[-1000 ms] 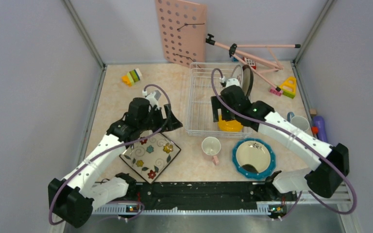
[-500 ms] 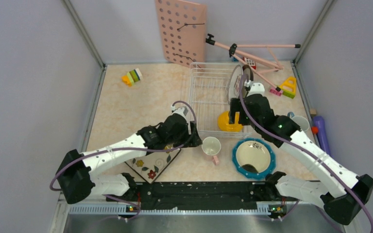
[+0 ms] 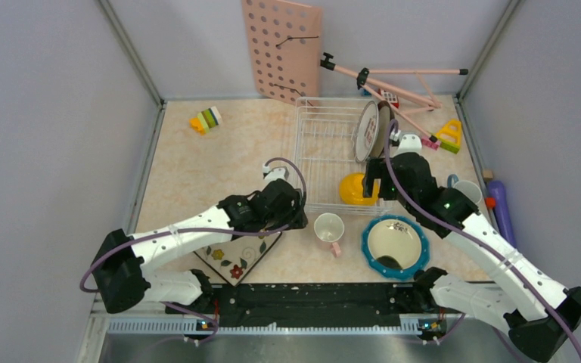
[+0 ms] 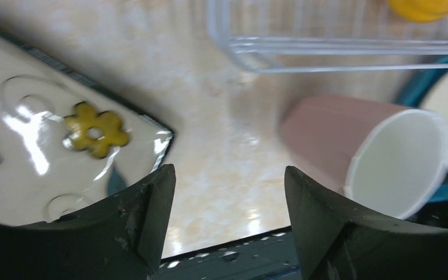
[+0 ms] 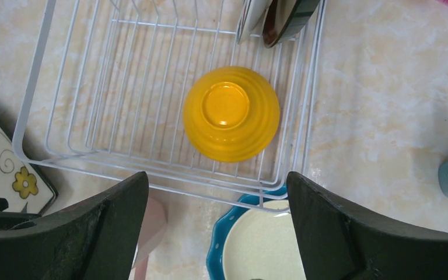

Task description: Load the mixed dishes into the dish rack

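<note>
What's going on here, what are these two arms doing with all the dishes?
Two robot arms are loading dishes into a white wire dish rack. A yellow-orange bowl sits upside down in it, and a brown-rimmed round plate stands on edge there. The right gripper hangs open and empty above the bowl. The left gripper, also open and empty, is low between the square floral plate and the pink cup. A teal dish with cream inside waits on the table.

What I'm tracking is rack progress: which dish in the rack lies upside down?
The yellow-orange bowl, base up in the dish rack's near right corner. The brown-rimmed plate and a white patterned plate stand on edge instead.
</note>
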